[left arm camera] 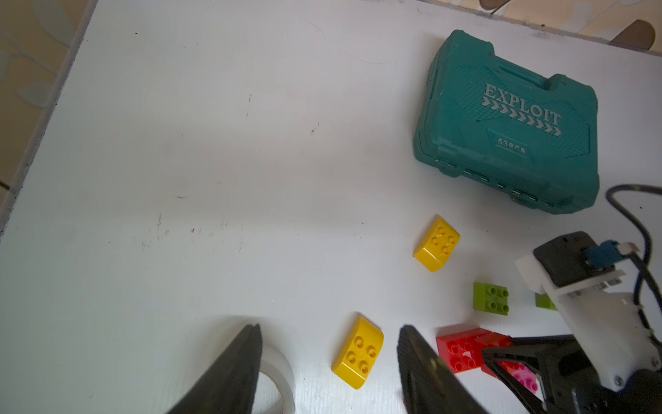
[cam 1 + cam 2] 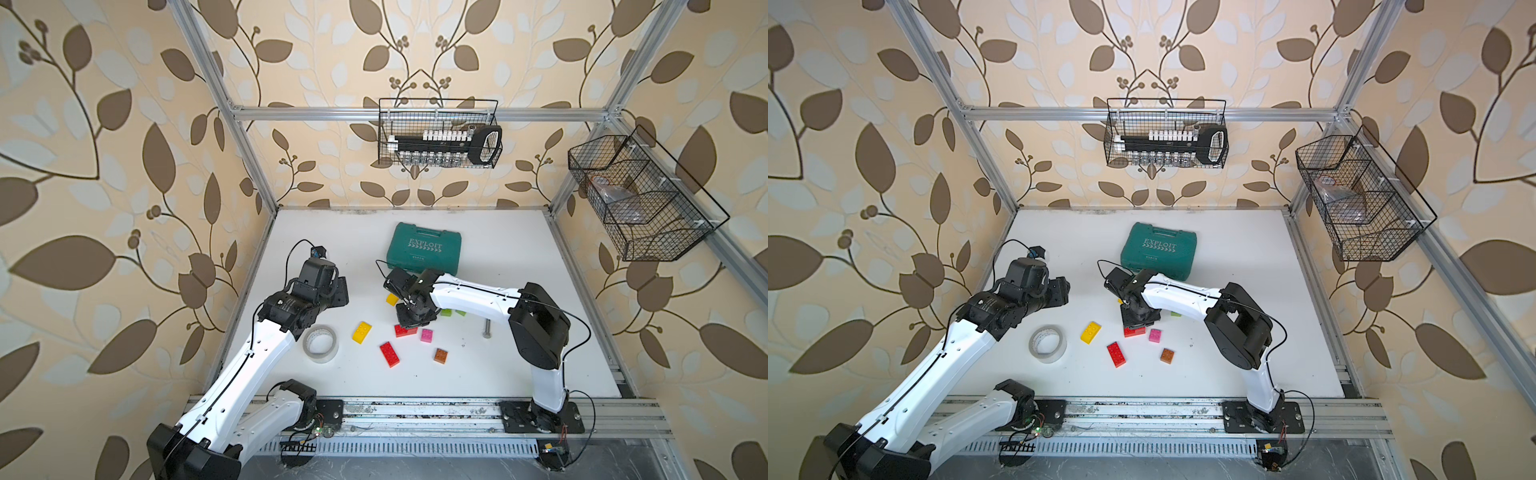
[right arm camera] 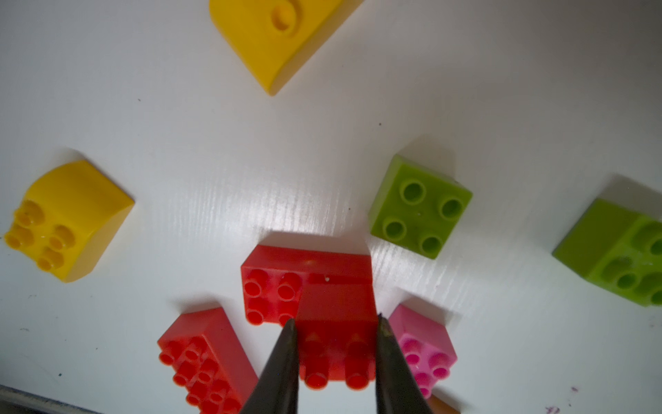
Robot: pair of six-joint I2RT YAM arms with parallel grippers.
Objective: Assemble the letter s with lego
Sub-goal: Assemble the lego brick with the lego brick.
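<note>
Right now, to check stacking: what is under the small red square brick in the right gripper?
A long red studded brick lies under the small red square brick, which the right gripper clamps. Four of its studs show beside it; the covered studs cannot be seen.

1. A white surface (image 2: pixel 519 270) fills the lower middle of both top views.
2. A closed green tool case (image 2: pixel 424 248), lettered "EXPLOIT", lies at the centre of the frame.
3. A roll of clear tape (image 2: pixel 320 344) lies flat, lower left of the case.
4. A grey bolt (image 2: pixel 486 328) lies lower right of the case, well apart from the tape.
5. A black wire basket (image 2: pixel 388 124) hangs at upper centre, holding a black tool with a row of white pieces.
6. A second wire basket (image 2: pixel 665 241) hangs at the right edge, with crumpled clear plastic inside.
7. Leaf-patterned wallpaper (image 2: pixel 104 166) and an aluminium frame (image 2: pixel 332 113) surround everything.
</note>
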